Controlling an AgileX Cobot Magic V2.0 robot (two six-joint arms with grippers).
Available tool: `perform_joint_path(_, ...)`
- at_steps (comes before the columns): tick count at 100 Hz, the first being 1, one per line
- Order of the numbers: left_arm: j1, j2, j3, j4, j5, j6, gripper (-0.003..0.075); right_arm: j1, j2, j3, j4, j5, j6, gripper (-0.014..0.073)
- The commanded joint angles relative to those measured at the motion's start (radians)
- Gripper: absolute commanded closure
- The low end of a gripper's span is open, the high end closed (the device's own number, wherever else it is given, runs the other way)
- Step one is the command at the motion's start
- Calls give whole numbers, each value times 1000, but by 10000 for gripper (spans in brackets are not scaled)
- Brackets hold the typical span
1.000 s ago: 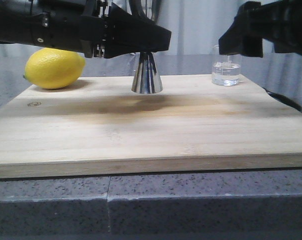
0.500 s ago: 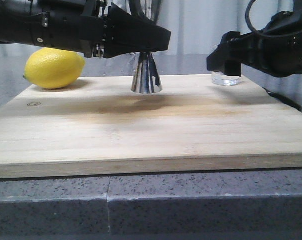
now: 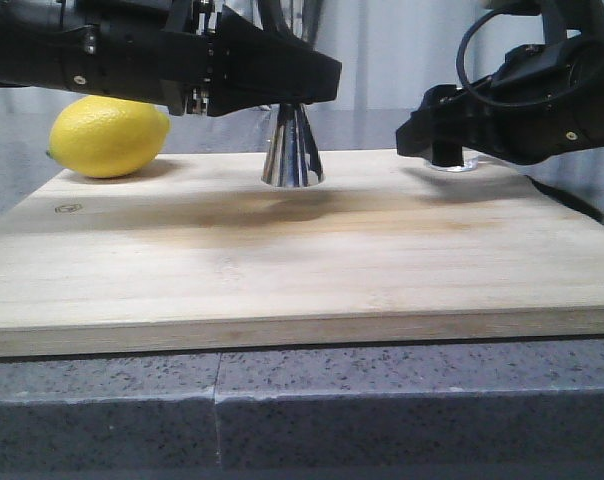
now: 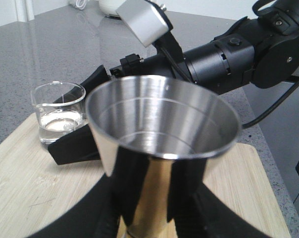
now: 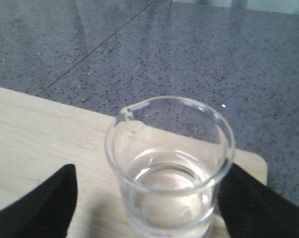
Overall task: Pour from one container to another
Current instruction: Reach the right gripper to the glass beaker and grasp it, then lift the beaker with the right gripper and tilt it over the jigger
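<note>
The steel jigger point(image 3: 294, 152) stands on the wooden board point(image 3: 282, 250) at the back middle. My left gripper point(image 3: 304, 92) is shut on its narrow waist; in the left wrist view the jigger's empty upper cup point(image 4: 162, 124) fills the middle, with a black finger point(image 4: 132, 181) on each side. The glass beaker point(image 5: 169, 168), part full of clear liquid, stands near the board's far right corner. My right gripper point(image 5: 152, 173) is open and straddles it, one finger point(image 5: 38, 203) well clear, the other close to the glass. From the front only the beaker's base point(image 3: 454, 164) shows under the right gripper point(image 3: 437, 135).
A yellow lemon point(image 3: 107, 135) lies at the board's back left corner. The board rests on a grey speckled counter point(image 3: 282, 410), whose surface runs on beyond the beaker. The right arm's cable point(image 3: 567, 195) hangs by the board's right edge.
The right gripper has come down and to the left, and its fingers now sit around the beaker and hide most of it from the front. The left gripper and jigger have not moved.
</note>
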Motion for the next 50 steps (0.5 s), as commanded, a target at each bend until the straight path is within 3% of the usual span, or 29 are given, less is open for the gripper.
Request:
perform_joint_path(1, -9, -42, -30, -81, 74, -3, 514, -7, -35, -29, -5, -82, 1, 217)
perform_joint_path(12, -9, -42, -30, -81, 74, -3, 514, -7, -35, -29, -5, -82, 1, 287)
perform_joint_path(33, -9, -42, -30, -81, 74, -3, 514, -7, -57, -29, -15, -77, 1, 293)
perform_joint_path(50, -9, -42, -30, -81, 74, -3, 514, -7, -162, -55, -49, 80, 1, 293)
